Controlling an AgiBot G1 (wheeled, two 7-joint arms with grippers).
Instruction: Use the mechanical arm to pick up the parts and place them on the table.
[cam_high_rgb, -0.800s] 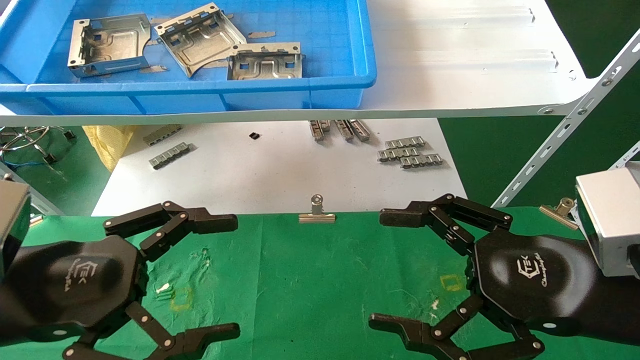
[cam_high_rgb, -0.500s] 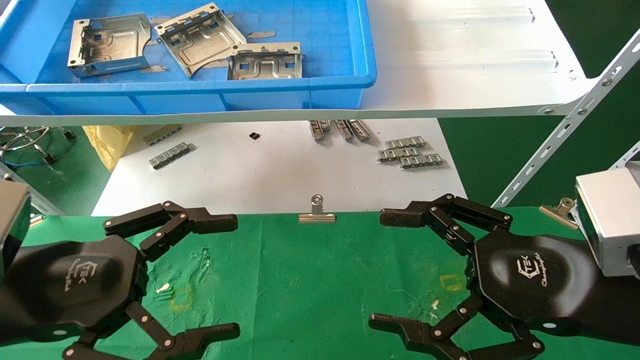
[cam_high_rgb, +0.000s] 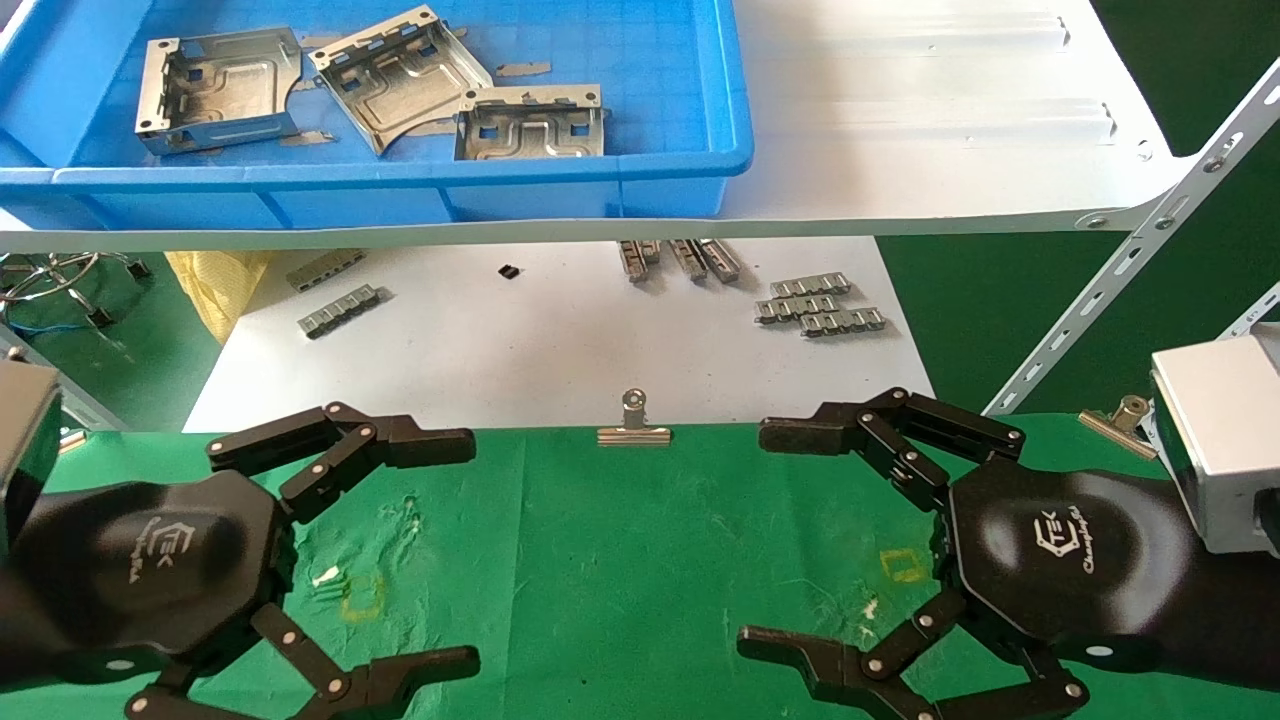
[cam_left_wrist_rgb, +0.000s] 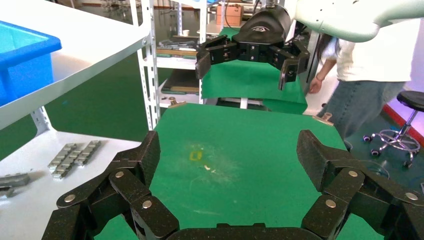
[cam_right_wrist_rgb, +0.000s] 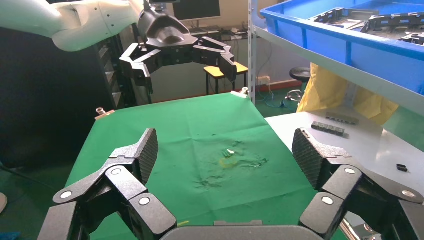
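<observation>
The left gripper (cam_high_rgb: 470, 545) is spread wide and holds nothing, hung high over the green table (cam_high_rgb: 620, 560). The right gripper (cam_high_rgb: 750, 535) is likewise spread wide and empty, facing the left one across the cloth. Neither is near the parts, so nothing has been picked up yet.

A yellow square mark (cam_high_rgb: 362, 597) is seen on the cloth just beside the left gripper, another (cam_high_rgb: 903, 566) beside the right. A binder clip (cam_high_rgb: 634, 427) is fixed at the cloth's far edge, between the two grippers.

Beyond the cloth a white board (cam_high_rgb: 520, 350) is laid, with small grey strips (cam_high_rgb: 820, 303) scattered on it. Above that, on a white shelf (cam_high_rgb: 930, 120), a blue bin (cam_high_rgb: 640, 170) is set. Three parts are in it: a left part (cam_high_rgb: 215, 90), a middle part (cam_high_rgb: 400, 78) tilted against its neighbours, a right part (cam_high_rgb: 530, 122).

Risks, as judged: the bin wall or shelf edge could be struck on the reach, since the parts sit high and far back. The thin walls could slip from the fingers. The middle and right parts touch, so one could be dragged along with the other. The grey strips could be mistaken for the target. The two grippers are well apart but could collide if both are moved.
</observation>
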